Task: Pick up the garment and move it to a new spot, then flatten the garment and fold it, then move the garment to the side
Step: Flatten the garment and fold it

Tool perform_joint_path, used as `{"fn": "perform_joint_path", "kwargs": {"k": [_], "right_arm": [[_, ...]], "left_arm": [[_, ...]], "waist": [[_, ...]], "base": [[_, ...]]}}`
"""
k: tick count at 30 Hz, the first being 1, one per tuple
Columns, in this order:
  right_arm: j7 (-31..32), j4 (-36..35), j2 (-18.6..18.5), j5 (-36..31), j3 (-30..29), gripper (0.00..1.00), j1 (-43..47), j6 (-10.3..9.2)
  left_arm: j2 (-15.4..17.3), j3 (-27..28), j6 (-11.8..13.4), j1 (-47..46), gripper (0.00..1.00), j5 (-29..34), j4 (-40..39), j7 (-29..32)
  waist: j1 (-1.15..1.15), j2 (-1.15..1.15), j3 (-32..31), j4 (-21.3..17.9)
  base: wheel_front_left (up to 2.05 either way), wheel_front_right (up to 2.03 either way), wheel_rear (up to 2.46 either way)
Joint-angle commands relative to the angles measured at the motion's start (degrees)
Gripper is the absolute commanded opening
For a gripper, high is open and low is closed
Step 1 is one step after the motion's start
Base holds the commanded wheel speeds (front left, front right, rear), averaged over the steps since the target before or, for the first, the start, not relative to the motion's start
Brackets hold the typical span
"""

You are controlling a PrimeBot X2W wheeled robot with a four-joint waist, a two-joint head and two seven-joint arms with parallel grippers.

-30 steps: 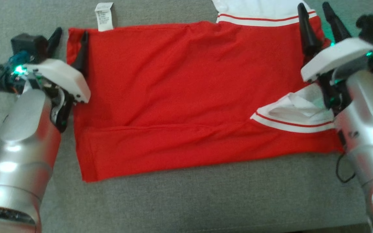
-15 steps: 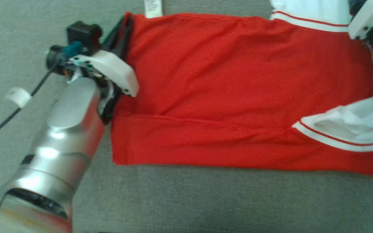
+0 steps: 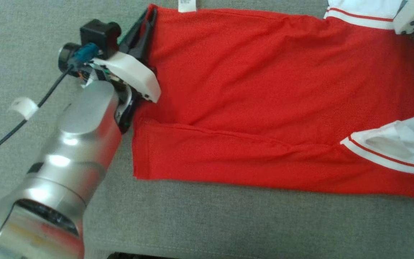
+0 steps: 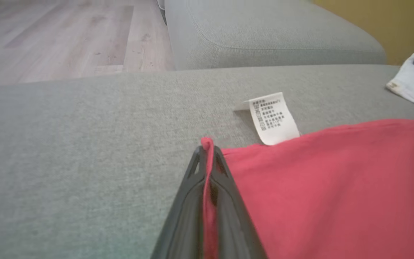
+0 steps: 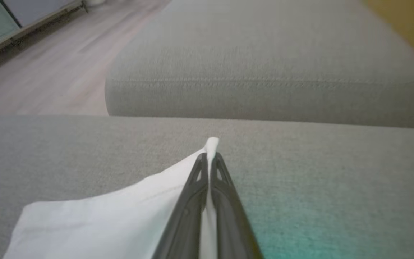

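A red garment (image 3: 257,100) with white, red-striped sleeves lies spread on the grey cushion (image 3: 228,223). My left gripper (image 3: 148,16) is shut on its far left corner; in the left wrist view a strip of red garment (image 4: 336,187) runs pinched between the gripper (image 4: 207,153) fingers. My right gripper (image 5: 208,158) is shut on the garment's white sleeve (image 5: 120,212), whose tip pokes out past the fingertips. In the head view the right wrist housing (image 3: 413,16) sits at the top right edge, its fingers out of frame. A white care label (image 4: 273,118) lies at the garment's far edge.
A second grey cushion (image 4: 271,36) lies beyond, with wooden floor (image 4: 67,39) to its left. A black cable (image 3: 20,122) with a white tag (image 3: 23,107) trails from my left wrist. A yellow wall (image 4: 390,18) shows at the far right.
The head camera has swung left, so the whole scene sits further right. Both grippers, open around the garment's far corners earlier, have shut on the cloth.
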Motion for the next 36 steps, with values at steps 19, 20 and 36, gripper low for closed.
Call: {"fn": "perform_joint_path", "kwargs": {"k": [19, 20, 36], "right_arm": [[-11.39, -21.72, 2.95, 3.33, -9.27, 0.00, 16.89, -0.04], [-11.39, -23.35, 3.21, 3.82, -9.56, 0.00, 19.32, -0.04], [-11.40, -30.00, 8.06, 10.25, -11.10, 1.00, 46.19, -0.04]], "left_arm": [[8.83, 19.42, 4.62, 14.85, 0.00, 12.65, -16.48, -1.90], [8.99, 20.07, 4.59, 15.96, 0.00, 13.61, -16.76, -1.90], [4.51, 30.23, 4.13, 36.02, 1.00, 22.68, -19.18, -1.90]], "waist": [[0.00, 0.00, -9.99, -6.68], [0.00, 0.00, -10.74, -7.09], [0.00, 0.00, -20.50, -10.44]], "base": [[0.00, 0.00, 0.00], [0.00, 0.00, 0.00], [0.00, 0.00, 0.00]]}}
